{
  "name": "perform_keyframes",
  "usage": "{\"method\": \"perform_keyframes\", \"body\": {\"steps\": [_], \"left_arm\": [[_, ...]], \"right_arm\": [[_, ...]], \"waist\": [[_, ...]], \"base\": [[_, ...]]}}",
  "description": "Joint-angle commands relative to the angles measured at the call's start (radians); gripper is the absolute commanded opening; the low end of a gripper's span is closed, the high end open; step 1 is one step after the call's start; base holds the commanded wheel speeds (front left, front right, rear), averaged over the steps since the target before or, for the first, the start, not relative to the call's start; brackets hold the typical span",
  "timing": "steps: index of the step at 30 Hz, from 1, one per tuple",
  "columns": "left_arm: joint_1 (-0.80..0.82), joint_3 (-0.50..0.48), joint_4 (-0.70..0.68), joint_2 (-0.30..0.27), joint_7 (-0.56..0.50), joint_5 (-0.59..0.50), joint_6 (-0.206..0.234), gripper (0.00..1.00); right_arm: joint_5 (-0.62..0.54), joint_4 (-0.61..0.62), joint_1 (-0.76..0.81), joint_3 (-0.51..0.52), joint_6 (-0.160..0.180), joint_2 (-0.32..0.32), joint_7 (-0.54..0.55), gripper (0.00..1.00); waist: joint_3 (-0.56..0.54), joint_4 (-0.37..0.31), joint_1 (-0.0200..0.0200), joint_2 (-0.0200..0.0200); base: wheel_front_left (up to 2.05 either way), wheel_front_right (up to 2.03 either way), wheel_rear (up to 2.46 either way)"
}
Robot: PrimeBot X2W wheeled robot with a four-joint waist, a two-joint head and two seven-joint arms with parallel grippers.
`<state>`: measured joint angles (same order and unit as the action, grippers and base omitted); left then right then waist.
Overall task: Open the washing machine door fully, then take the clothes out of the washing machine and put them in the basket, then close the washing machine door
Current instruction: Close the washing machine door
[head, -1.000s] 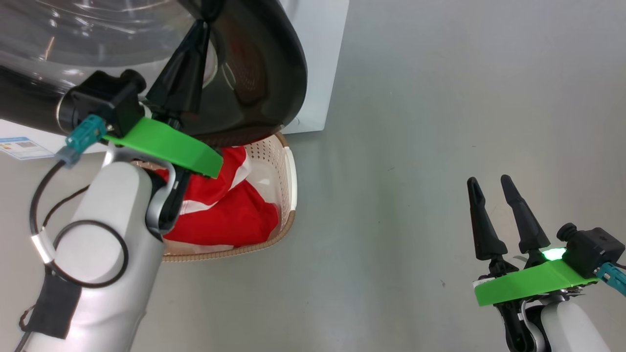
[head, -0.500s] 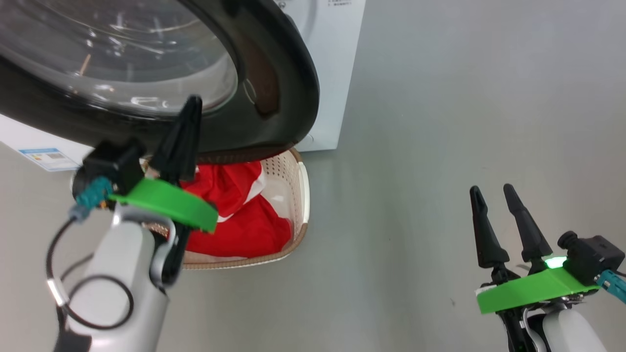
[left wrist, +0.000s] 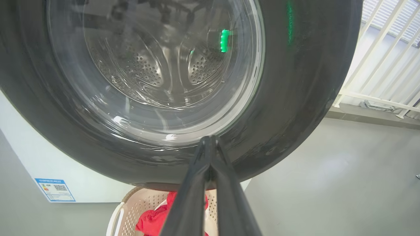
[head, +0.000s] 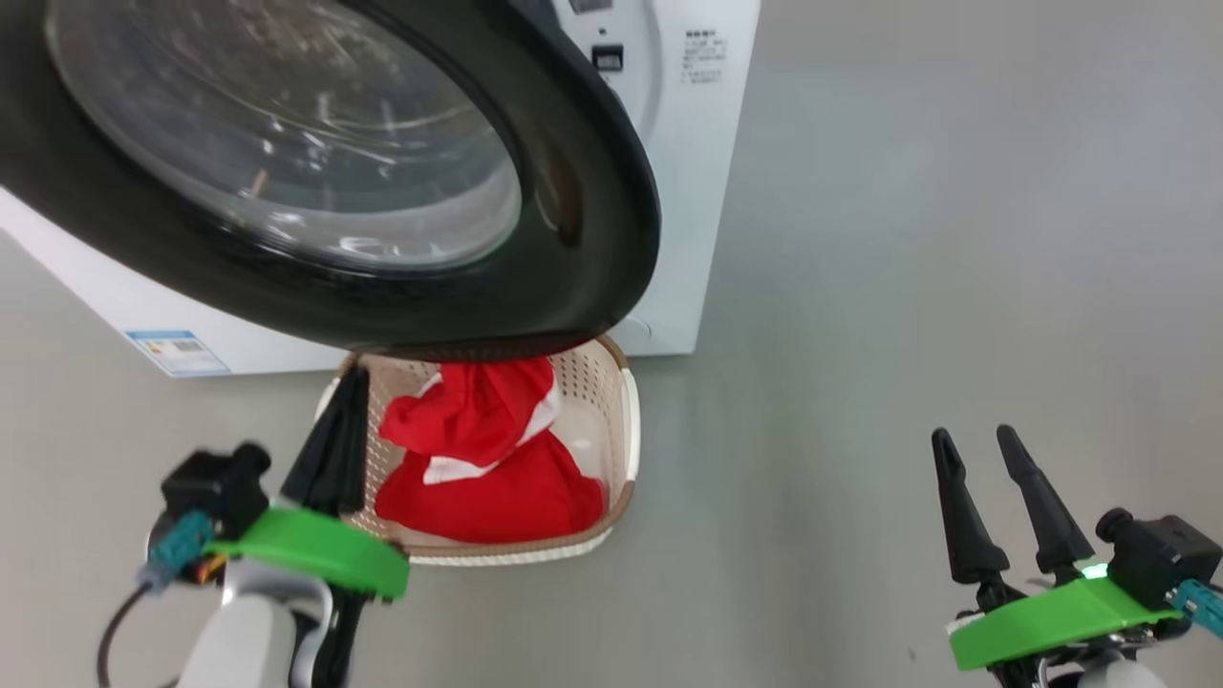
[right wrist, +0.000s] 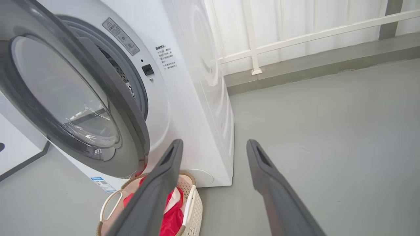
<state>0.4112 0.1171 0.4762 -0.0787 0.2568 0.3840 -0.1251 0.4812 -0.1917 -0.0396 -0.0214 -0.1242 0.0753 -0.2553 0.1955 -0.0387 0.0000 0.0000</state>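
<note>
At the far left, low on the white front of the washing machine [head: 697,191], sits a small blue label sticker [head: 177,352]. In the left wrist view it carries a QR code and a coloured scale, but its print is too small to read.

Just right of it, the left gripper [head: 355,382] has its two dark fingers pressed flat together with nothing between them. Its tips lie over the left rim of the basket [head: 626,430] and point up at the lower black rim of the washing machine door [head: 592,239]. Whether they touch that rim cannot be told.

The door stands swung out from the machine, and the steel drum's holes show through its clear glass window [left wrist: 157,72]. Its lower edge hangs over the far end of the basket. The basket rests on the grey floor [head: 908,239] near the machine's front, and the clothes [head: 487,459] lie bunched inside it, red with white panels.

To the right of the door opening, the machine's front bears a grey sticker [right wrist: 120,31] with small pictograms, a small dark square [right wrist: 147,69] and a few lines of fine black print [right wrist: 165,57], none of it legible.

Well to the right of the basket, over bare floor, the right gripper [head: 973,435] has its fingers spread wide apart and holds nothing.
</note>
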Motion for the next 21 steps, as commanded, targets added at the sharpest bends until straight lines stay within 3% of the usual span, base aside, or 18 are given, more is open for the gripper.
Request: {"method": "perform_keyframes", "body": {"steps": [1, 2, 21], "left_arm": [[-0.025, -0.046, -0.035, -0.017, 0.005, -0.016, -0.006, 0.93], [-0.042, -0.052, -0.038, -0.015, 0.005, -0.02, -0.006, 1.0], [-0.275, -0.16, -0.127, -0.001, 0.005, -0.129, -0.006, 1.0]], "right_arm": [[-0.012, 0.02, 0.008, -0.019, -0.007, 0.017, -0.006, 1.0], [-0.011, 0.019, 0.015, -0.017, -0.007, 0.018, -0.006, 1.0], [-0.014, 0.019, 0.117, -0.006, -0.007, 0.034, -0.006, 1.0]], "waist": [[-0.038, 0.022, 0.0, 0.0], [-0.046, 0.025, 0.0, 0.0], [-0.155, 0.05, 0.0, 0.0]], "base": [[0.0, 0.0, 0.0], [0.0, 0.0, 0.0], [0.0, 0.0, 0.0]]}}
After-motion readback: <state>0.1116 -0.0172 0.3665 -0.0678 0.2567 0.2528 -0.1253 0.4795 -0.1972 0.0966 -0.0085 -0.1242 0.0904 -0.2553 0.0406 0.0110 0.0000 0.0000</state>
